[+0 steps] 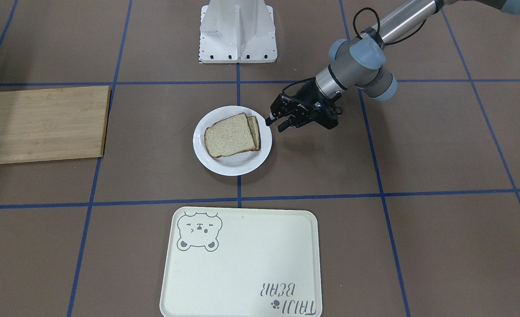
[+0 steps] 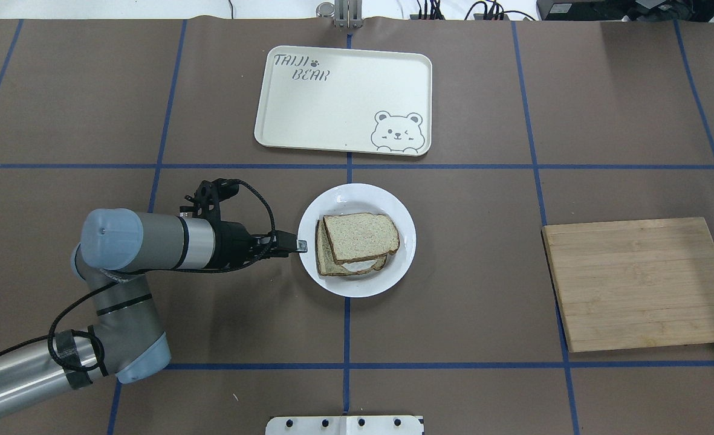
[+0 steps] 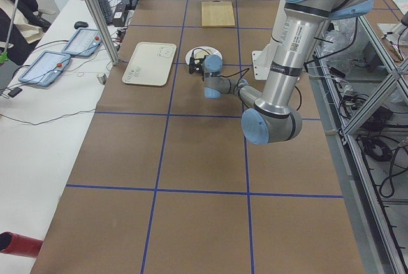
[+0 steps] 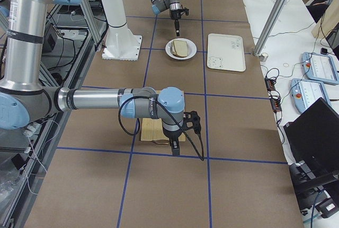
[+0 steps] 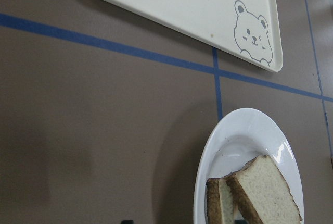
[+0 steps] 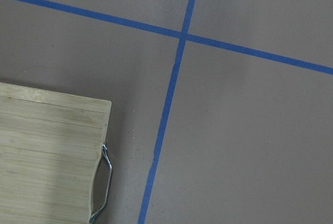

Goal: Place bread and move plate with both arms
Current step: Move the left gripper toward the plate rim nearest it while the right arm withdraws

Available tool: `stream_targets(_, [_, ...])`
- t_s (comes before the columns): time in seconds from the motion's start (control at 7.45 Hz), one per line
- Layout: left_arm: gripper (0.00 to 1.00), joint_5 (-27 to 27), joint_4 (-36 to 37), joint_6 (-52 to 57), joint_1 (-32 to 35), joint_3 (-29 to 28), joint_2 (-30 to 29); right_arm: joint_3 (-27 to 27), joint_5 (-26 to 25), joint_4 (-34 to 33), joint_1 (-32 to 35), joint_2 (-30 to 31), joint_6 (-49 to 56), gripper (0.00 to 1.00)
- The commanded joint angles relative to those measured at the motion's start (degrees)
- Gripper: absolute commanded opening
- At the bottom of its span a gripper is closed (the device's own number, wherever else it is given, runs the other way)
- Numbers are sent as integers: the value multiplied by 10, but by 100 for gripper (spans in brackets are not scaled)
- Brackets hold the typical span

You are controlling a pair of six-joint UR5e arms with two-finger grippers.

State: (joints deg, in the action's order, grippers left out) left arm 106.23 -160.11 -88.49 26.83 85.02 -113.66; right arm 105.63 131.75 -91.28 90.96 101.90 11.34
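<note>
The bread (image 2: 361,235) is lying atop a second slice (image 2: 325,257) on the plate (image 2: 363,196) at mid-table, so placing looks done. The left gripper (image 1: 275,126) is hovering just beside the rim, jaws parted and empty; moving the plate is remaining. The right gripper (image 4: 175,146) is hanging empty by the cutting board (image 2: 635,284), and I cannot tell whether it is open or closed.

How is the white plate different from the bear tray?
The plate is round; the tray is rectangular. The plate is plain and smaller; the tray has a bear drawing. The plate holds bread; the tray holds nothing. Both are pale and lie flat on the table.
</note>
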Motion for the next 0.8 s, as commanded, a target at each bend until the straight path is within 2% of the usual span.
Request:
stream_targets(0.0, [48, -22, -3, -16, -19, -17, -12, -1, 0, 0, 0, 0, -1, 100])
stream_targets(0.27, [43, -23, -3, -16, -19, -19, -12, 0, 3, 0, 0, 1, -1, 100])
stream_targets(0.54, [26, -23, -2, -17, -19, -20, -13, -1, 3, 0, 0, 1, 0, 100])
stream_targets(0.67, [25, -23, -2, -17, -19, -21, -12, -1, 3, 0, 0, 1, -1, 100])
